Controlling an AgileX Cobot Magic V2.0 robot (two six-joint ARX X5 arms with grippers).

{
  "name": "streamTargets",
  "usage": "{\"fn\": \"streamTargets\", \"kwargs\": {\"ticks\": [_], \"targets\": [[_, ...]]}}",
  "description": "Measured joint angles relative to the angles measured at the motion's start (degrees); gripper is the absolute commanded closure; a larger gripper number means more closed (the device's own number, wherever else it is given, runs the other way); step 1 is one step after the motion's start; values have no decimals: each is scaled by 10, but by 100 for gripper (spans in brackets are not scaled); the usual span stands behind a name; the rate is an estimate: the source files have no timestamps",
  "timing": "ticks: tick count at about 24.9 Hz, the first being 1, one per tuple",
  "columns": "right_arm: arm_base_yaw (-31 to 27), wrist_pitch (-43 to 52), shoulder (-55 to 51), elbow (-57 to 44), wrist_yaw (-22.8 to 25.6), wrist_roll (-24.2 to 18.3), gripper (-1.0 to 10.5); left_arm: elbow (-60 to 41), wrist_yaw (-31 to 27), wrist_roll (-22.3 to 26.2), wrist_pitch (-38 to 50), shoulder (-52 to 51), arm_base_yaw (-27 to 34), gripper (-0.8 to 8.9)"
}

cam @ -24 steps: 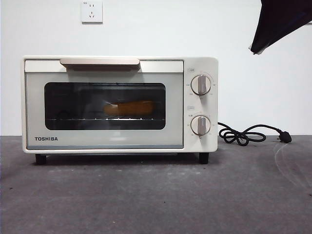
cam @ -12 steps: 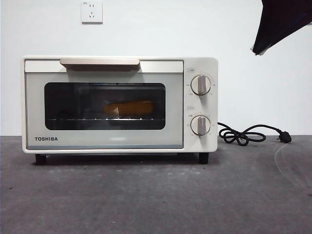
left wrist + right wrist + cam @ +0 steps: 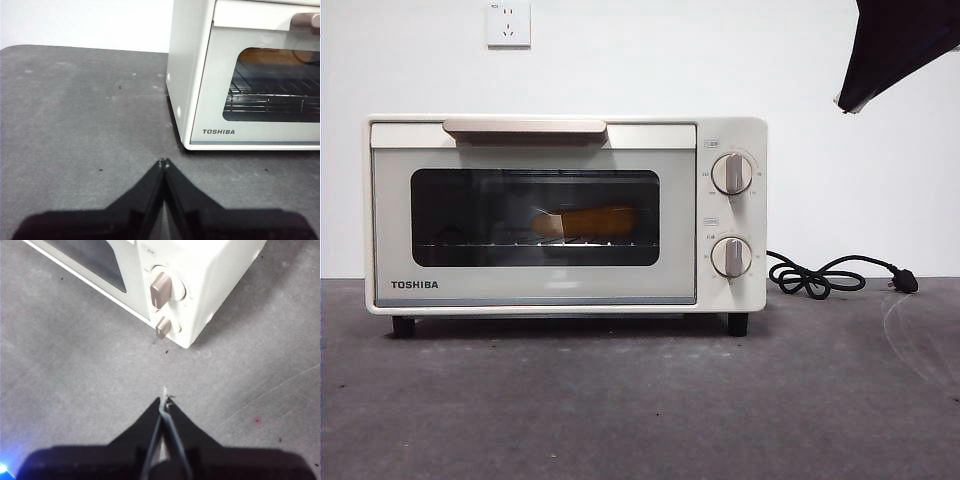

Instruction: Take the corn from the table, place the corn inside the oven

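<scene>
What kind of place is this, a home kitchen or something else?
Probably a test bench, not a kitchen: the oven with the corn inside stands alone on a bare grey table, before a plain white wall with one socket.

Corn (image 3: 585, 221) inside oven (image 3: 565, 214); oven on table (image 3: 640, 400)

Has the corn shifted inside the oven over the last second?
No. The corn lies on the rack behind the oven window, in the same spot against the window frame as in the earlier front views.
</scene>
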Motion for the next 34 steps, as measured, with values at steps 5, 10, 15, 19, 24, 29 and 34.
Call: {"fn": "streamTargets", "kwargs": {"ticks": [5,10,15,19,24,29,34], "targets": [[0,0,0,0,0,0,948,0,0,0,0,0,0,817],[0,51,-3,0,38,-2,947,0,0,0,0,0,0,817],[-38,72,-77,0,78,-27,947,0,0,0,0,4,0,817],[-165,71,-155,0,-7,-14,947,0,0,0,0,4,0,817],[-273,95,-269,-68,-76,-11,947,0,0,0,0,4,0,817],[-289,178,-372,-194,-78,-11,947,0,0,0,0,4,0,817],[-288,304,-475,-352,-79,3,947,0,0,0,0,4,0,817]]}}
